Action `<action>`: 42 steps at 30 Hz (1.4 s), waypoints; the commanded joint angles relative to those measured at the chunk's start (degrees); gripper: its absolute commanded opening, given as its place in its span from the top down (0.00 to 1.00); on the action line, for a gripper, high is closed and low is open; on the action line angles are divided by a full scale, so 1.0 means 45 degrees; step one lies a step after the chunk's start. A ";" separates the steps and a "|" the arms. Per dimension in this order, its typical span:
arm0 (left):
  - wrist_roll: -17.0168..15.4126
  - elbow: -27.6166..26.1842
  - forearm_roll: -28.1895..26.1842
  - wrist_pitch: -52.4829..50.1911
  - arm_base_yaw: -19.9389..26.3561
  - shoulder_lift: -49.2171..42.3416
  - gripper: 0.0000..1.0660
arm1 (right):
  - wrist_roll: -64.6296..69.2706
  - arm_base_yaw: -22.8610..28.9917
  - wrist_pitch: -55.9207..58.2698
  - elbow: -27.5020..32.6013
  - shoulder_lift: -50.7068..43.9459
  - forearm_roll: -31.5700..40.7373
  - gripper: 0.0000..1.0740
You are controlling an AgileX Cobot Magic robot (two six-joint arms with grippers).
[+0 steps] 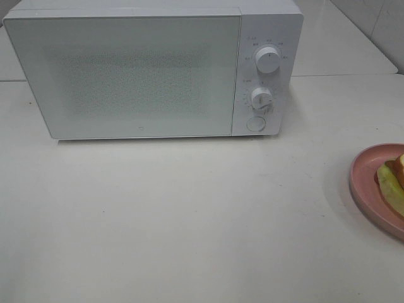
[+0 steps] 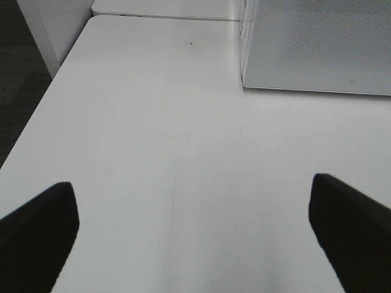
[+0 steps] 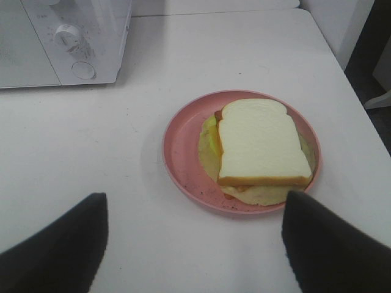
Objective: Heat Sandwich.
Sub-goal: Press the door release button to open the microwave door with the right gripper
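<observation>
The sandwich (image 3: 263,143), white bread with a tan crust and green and orange filling, lies on a pink plate (image 3: 180,152). In the high view only its edge (image 1: 392,180) shows at the far right on the plate (image 1: 366,183). My right gripper (image 3: 192,244) stands open a little short of the plate, with nothing between its fingers. My left gripper (image 2: 192,235) is open over bare table, in front of the microwave's left corner. The white microwave (image 1: 151,69) stands at the back with its door shut. Neither arm shows in the high view.
Two dials (image 1: 267,60) and a round button (image 1: 255,123) sit on the microwave's right panel. The table's left edge (image 2: 43,116) runs close to my left gripper. The table's right edge (image 3: 351,79) lies just beyond the plate.
</observation>
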 commanded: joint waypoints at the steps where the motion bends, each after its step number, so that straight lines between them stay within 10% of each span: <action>1: -0.0102 0.0051 0.0013 -0.0064 -0.0064 -0.0331 0.09 | -0.0013 -0.0076 -0.0089 0.0013 -0.0369 -0.0051 0.30; 21: -0.0102 0.0051 0.0013 -0.0064 -0.0064 -0.0331 0.09 | -0.0013 -0.0076 -0.0267 -0.0127 -0.0102 -0.0038 0.30; 42: -0.0102 0.0051 0.0013 -0.0064 -0.0064 -0.0331 0.09 | -0.0013 -0.0076 -0.3578 0.0216 0.4609 0.0293 0.30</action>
